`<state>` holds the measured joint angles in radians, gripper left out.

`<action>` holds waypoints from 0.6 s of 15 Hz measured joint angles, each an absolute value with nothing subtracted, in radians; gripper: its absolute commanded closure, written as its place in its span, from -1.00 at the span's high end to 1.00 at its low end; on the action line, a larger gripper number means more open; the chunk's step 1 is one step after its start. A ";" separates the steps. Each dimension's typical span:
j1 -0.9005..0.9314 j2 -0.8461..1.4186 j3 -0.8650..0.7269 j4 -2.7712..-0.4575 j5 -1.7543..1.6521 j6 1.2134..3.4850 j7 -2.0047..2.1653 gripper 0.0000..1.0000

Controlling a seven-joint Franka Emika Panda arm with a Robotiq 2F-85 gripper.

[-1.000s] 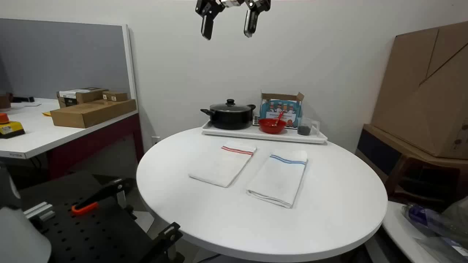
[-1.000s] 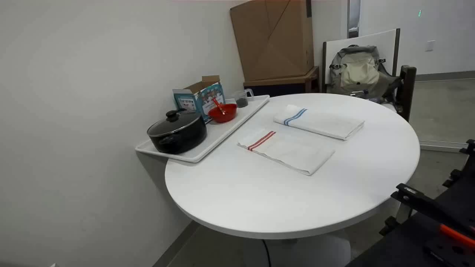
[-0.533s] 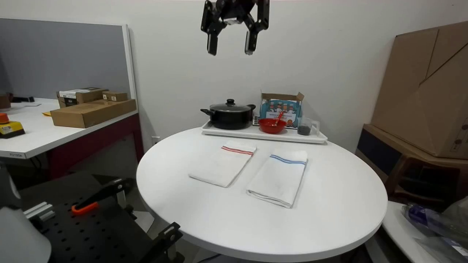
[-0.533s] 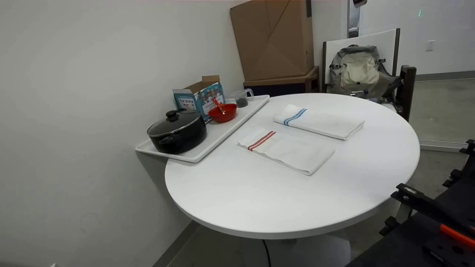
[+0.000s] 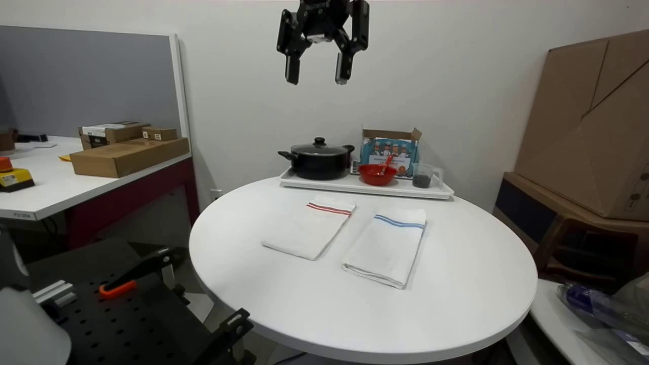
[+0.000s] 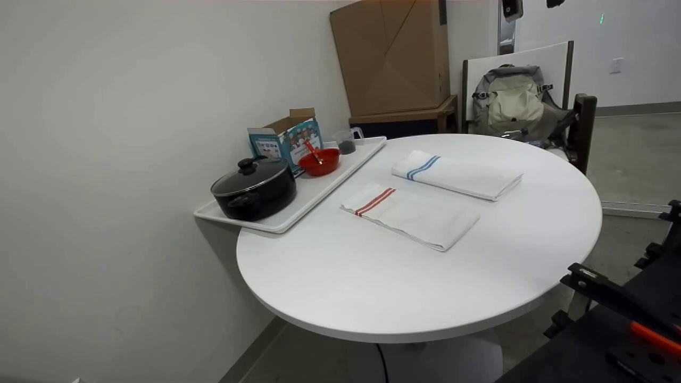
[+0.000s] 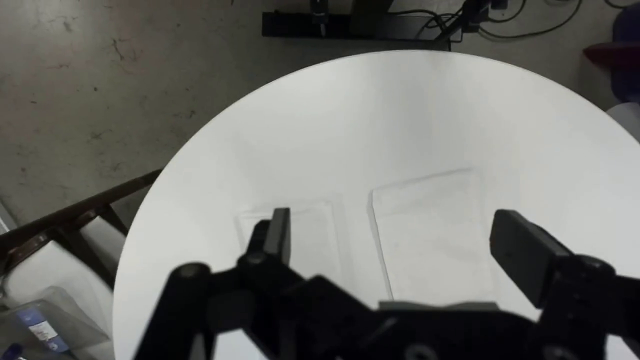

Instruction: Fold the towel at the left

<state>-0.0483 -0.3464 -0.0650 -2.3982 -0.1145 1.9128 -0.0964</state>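
The Robotiq gripper (image 5: 317,78) hangs high above the round white table (image 5: 456,304), its two fingers (image 5: 292,70) pointing down and standing wide apart; the wrist view shows the same broad gap, one dark finger at each side; the red-striped towel (image 5: 307,230) lies flat on the table, well below the gripper, with a pair of thin red lines across one end; in an exterior view it is to the left of the blue-striped towel (image 5: 386,248), near it, a narrow strip of bare table between the two; in the wrist view both towels appear as pale rectangles, the right-hand one framed between the fingers, their coloured ends hidden or too faint to make out; in an exterior view the white tray (image 6: 311,194) stands beside the wall (image 6: 122,133), one corner jutting past the table's edge; in both exterior views the striped ends point toward that tray; on it stand a lidded black two-handled pot (image 5: 318,165), a red bowl (image 5: 375,177) with a red-handled utensil (image 5: 387,162) leaning in it, a blue printed carton (image 5: 403,151) behind the bowl, and a clear measuring cup (image 5: 422,179) with something dark inside; off to one side a white desk (image 5: 45,190) carries cardboard boxes (image 5: 127,158) and a yellow-based emergency-stop button (image 5: 16,177); across from it stands a tall cardboard carton (image 5: 583,132); in an exterior view a grey-and-tan backpack (image 6: 513,103) rests on a chair (image 6: 583,127).
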 measured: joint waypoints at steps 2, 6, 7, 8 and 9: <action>-0.055 -0.340 -0.068 -2.397 -0.066 1.913 -0.026 1.00; -0.064 -0.316 -0.072 -2.436 0.063 1.977 0.093 1.00; -0.064 -0.308 -0.072 -2.458 0.098 2.015 0.120 1.00; -0.064 -0.298 -0.072 -2.484 0.135 2.061 0.146 1.00; -0.064 -0.286 -0.071 -2.511 0.171 2.115 0.169 1.00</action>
<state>-0.0636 -0.2857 -0.0711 -2.5107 0.1714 2.1150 0.1692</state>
